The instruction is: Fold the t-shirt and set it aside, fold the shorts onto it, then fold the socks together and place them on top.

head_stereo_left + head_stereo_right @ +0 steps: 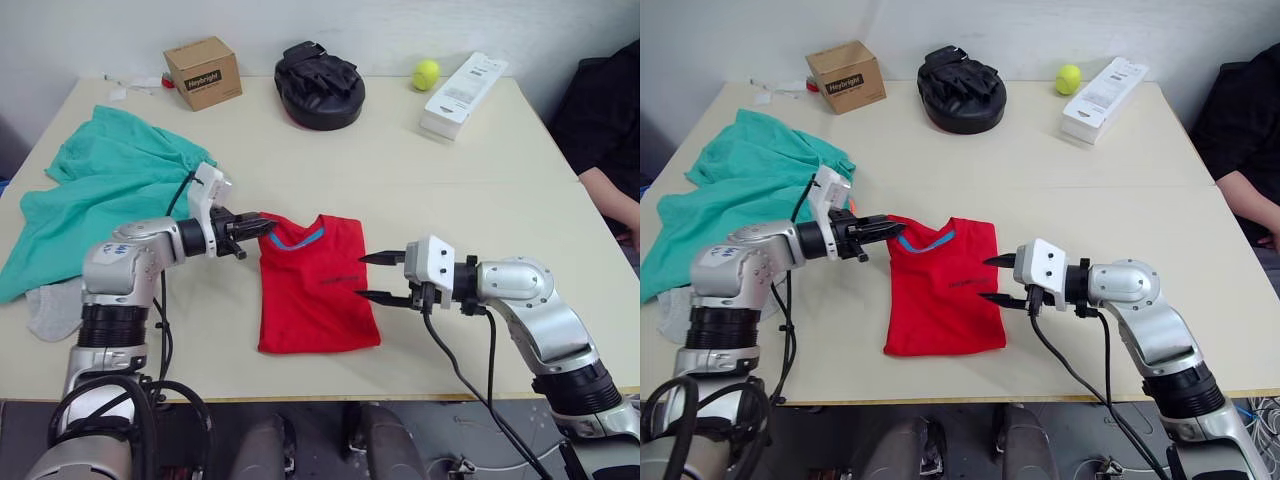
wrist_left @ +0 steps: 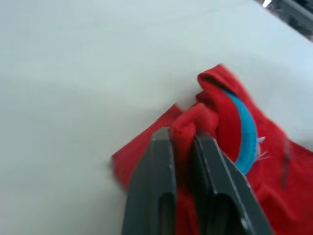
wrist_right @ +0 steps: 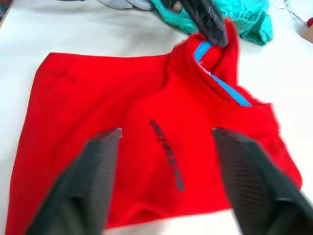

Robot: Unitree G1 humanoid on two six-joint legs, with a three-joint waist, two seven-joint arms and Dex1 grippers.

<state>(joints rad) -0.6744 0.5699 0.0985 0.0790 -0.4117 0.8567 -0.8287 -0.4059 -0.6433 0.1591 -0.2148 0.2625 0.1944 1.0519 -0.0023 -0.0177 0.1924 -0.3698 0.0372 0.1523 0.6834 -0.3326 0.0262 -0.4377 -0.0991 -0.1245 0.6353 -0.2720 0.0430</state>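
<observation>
Left gripper (image 1: 262,227) pinches the t-shirt (image 1: 318,290) collar corner, right gripper (image 1: 378,277) spread wide at its edge, shorts (image 1: 95,195) crowding left.

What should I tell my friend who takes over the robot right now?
Left tool: shut on the bright red cloth t-shirt, pinching its shoulder beside the light blue neck band.
Right tool: open, at the t-shirt's opposite edge, holding nothing.
T-shirt lies partly folded near the table's front edge. Teal-green cloth shorts lie crumpled at the robot's left; a light grey knit sock lies by their near edge.
Left: finish the t-shirt fold, set it aside, fold the shorts onto it, then the socks.
</observation>
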